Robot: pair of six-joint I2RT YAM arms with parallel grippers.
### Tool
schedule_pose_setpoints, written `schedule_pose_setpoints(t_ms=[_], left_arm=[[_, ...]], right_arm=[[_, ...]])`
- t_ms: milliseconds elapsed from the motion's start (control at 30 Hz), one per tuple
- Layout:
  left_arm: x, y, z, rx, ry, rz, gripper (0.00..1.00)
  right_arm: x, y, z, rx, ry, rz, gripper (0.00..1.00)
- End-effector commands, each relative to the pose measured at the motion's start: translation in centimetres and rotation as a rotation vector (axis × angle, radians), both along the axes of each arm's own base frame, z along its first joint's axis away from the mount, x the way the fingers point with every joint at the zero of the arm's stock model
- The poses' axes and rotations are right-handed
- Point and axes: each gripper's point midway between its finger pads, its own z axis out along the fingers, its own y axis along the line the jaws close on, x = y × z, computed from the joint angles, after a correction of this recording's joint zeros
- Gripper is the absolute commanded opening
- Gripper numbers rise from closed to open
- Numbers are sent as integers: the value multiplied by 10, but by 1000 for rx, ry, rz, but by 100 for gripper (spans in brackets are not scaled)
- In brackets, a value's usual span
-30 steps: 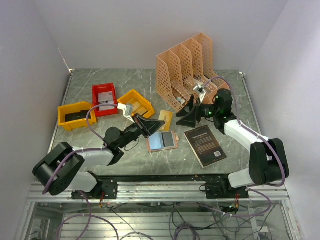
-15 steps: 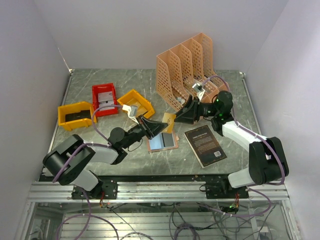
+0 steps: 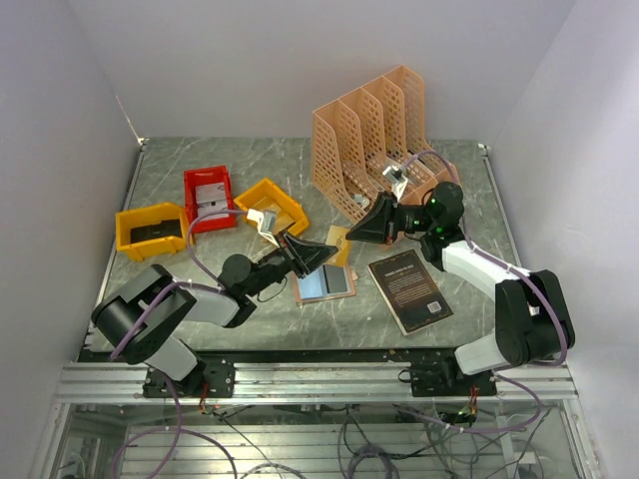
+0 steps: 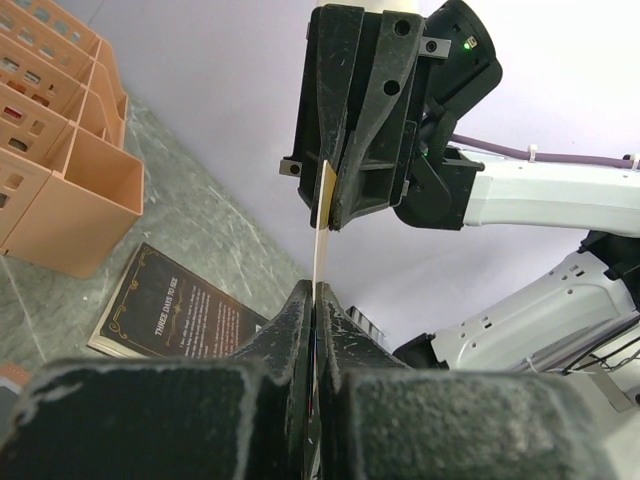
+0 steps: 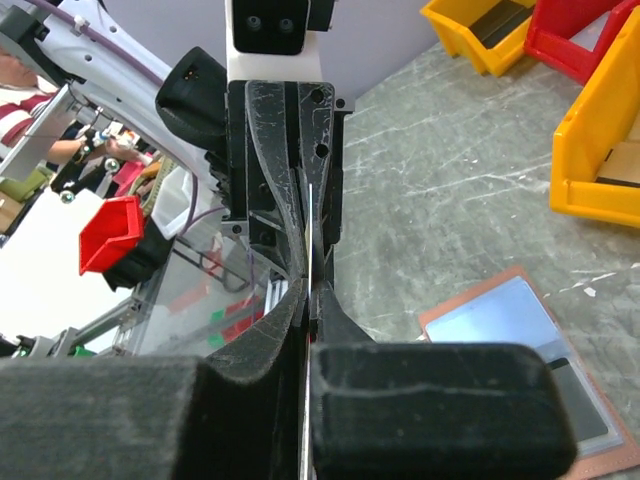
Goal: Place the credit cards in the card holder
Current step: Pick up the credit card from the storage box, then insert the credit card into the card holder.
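A tan credit card (image 3: 337, 242) hangs edge-on above the table, gripped at both ends. My left gripper (image 3: 323, 251) is shut on its near-left end and my right gripper (image 3: 352, 235) is shut on the opposite end. In the left wrist view the card (image 4: 322, 225) runs as a thin line from my left gripper (image 4: 315, 292) up into the right gripper (image 4: 333, 195). The right wrist view shows the same card (image 5: 309, 240) between my right gripper (image 5: 309, 292) and the left gripper (image 5: 298, 180). Just below, the card holder (image 3: 324, 283) lies open on the table, its blue-grey inner faces up (image 5: 525, 340).
A black book (image 3: 409, 289) lies right of the holder. The peach lattice organizer (image 3: 374, 135) stands at the back right. A red bin (image 3: 208, 197) and two yellow bins (image 3: 150, 230) (image 3: 272, 205) sit at the left.
My right gripper has shut on the card's free end. The left gripper has kept its hold and shifted slightly right.
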Motion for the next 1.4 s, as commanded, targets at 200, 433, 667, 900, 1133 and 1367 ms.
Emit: schedule_pose_setpoints(t_ms=[200, 433, 667, 900, 1133, 1367], left_arm=[[6, 26, 3, 17, -1, 119, 57], [12, 68, -67, 385, 222, 268, 66], [-6, 65, -103, 430, 346, 181, 52], [-1, 51, -130, 450, 410, 139, 46], [4, 52, -159, 529, 459, 154, 35], [4, 61, -181, 601, 495, 190, 33]], right_arm=[[11, 0, -20, -62, 2, -2, 0], [30, -2, -69, -184, 89, -87, 0], [38, -2, -114, -283, 202, -105, 0], [40, -3, -142, -348, 269, -125, 0], [41, 1, -162, -390, 332, -139, 0], [41, 3, -179, -430, 376, -150, 0]])
